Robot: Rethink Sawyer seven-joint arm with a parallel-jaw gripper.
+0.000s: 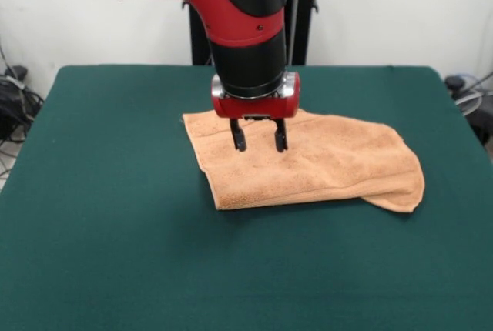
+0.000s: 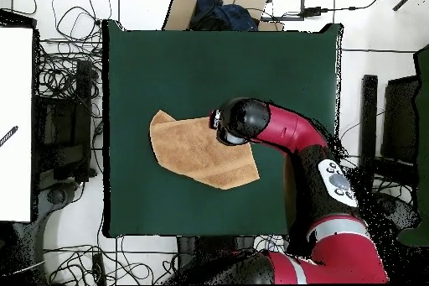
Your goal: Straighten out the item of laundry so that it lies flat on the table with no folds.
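The peach-orange towel (image 1: 323,162) lies on the dark green table (image 1: 108,215) near its middle. It is folded over on itself, with a rounded doubled corner at the front right. In the overhead view the towel (image 2: 188,153) spreads left of the arm. My gripper (image 1: 259,145) hangs straight down over the towel's left rear part, its two black fingers (image 1: 238,137) apart and empty, with the tips well above the cloth. In the overhead view the arm's head (image 2: 239,122) hides the gripper.
The robot's pedestal (image 1: 300,15) stands behind the table's far edge. Cables (image 1: 15,100) and gear lie off the table's sides. A cardboard box (image 2: 219,4) sits beyond the table's edge in the overhead view.
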